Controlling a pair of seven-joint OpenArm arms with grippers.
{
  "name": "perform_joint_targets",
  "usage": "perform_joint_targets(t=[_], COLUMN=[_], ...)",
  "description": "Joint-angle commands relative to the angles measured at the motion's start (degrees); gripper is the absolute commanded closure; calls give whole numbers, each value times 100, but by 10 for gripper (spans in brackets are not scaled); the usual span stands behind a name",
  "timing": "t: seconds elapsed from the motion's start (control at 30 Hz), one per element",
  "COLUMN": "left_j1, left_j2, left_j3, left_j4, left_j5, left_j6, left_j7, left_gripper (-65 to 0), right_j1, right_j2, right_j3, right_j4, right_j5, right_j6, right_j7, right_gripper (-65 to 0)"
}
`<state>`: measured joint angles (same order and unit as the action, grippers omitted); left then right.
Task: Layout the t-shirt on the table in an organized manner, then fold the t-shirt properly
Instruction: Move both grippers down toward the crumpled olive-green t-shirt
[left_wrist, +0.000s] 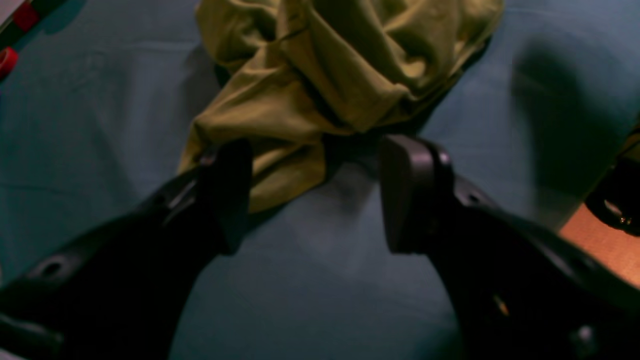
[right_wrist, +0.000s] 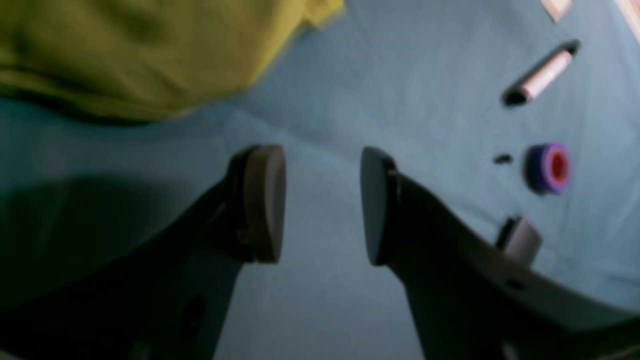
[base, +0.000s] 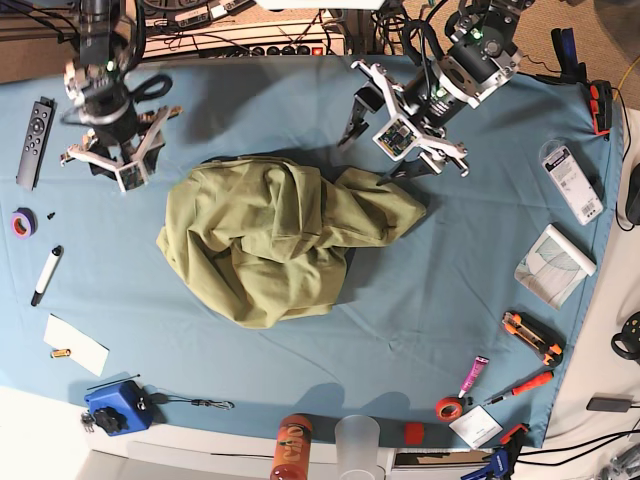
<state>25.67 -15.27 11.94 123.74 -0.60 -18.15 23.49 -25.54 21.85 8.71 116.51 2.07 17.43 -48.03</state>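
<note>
Light blue cloth over the whole desk (base: 300, 380), wide, with rounded corners. Olive-green cotton next in size: the t-shirt (base: 270, 240), heaped near the middle of the desk, crumpled into deep folds, one lobe trailing off to the right, no print showing, nowhere laid flat. Right of the heap and at its far side, the left tool (base: 410, 125), partly open, gripping nothing; seen from the left wrist, one dark finger (left_wrist: 227, 190) at the hem of a hanging fold, the other finger over bare cloth. Far left, well apart from the shirt, the right tool (base: 115, 160), also open with a clear gap between its pads (right_wrist: 265, 200), empty, poised over blue desk with the shirt's edge to one side. Smaller still, along the left edge: a black remote (base: 35, 128), a white marker (base: 47, 274) with a black cap, a purple tape roll (base: 22, 222).
</note>
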Motion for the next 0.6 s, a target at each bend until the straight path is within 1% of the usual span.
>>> perform_joint_targets(t=[0.0, 0.03, 0.07, 0.13, 0.2, 0.3, 0.4, 0.57], left_j1=[-13, -15, -17, -42, -116, -302, -516, -831], left_j2=[2, 2, 4, 4, 20, 186, 433, 785], left_j3=[-11, -11, -11, -11, -7, -7, -7, -4], left_j4=[92, 92, 92, 87, 59, -164, -595, -1123], left_j5=[-22, -22, -22, -22, -68, -236, -804, -1510], left_j6=[142, 243, 319, 332, 334, 334, 289, -136], left_j7=[-146, -149, -149, -146, -146, -140, -52, 310], left_gripper=[-400, -400, -400, -400, -400, -399, -400, -399], right_j1=[129, 234, 319, 444, 509, 573, 590, 636], right_j2=[66, 66, 63, 37, -44, -153, -234, -232], right_j3=[37, 35, 35, 35, 35, 33, 33, 35], right_j4=[-76, -225, -330, -417, -415, -415, -415, -415], right_j5=[98, 267, 439, 728, 807, 807, 804, 822], right_j6=[-37, 50, 205, 494, 608, 612, 612, 610], right_j7=[114, 103, 81, 31, 35, 31, 70, 57], right_gripper=[-249, -249, -249, -249, -249, -249, -249, -249])
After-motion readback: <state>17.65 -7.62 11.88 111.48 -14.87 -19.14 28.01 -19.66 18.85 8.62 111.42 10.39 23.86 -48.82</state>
